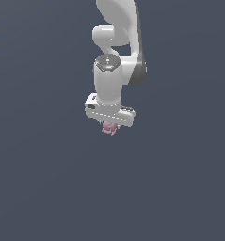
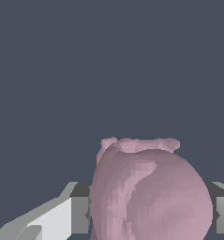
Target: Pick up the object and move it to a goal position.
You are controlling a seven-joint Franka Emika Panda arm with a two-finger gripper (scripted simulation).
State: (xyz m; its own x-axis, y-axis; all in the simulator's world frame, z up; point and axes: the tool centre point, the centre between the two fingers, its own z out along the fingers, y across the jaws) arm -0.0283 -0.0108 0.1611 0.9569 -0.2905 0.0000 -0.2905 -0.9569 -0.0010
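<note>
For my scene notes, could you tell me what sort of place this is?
Likely a bare simulated test scene: flat featureless blue-grey ground, a white arm, and one rounded pink object at its gripper.

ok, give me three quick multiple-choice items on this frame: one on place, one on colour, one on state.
1. Where is the pink object?
A. directly under the gripper
B. far toward the exterior view's right
C. on top of the arm

2. What colour is the object?
A. green
B. dusty pink
C. yellow

3. How do the fingers stand?
A. spread wide, nothing between
B. out of sight
C. closed on the object from both sides

Answers: 1 A, it peeks out below the gripper; 2 B, both views show pink; 3 C, the wrist view shows grey pads flanking it.
</note>
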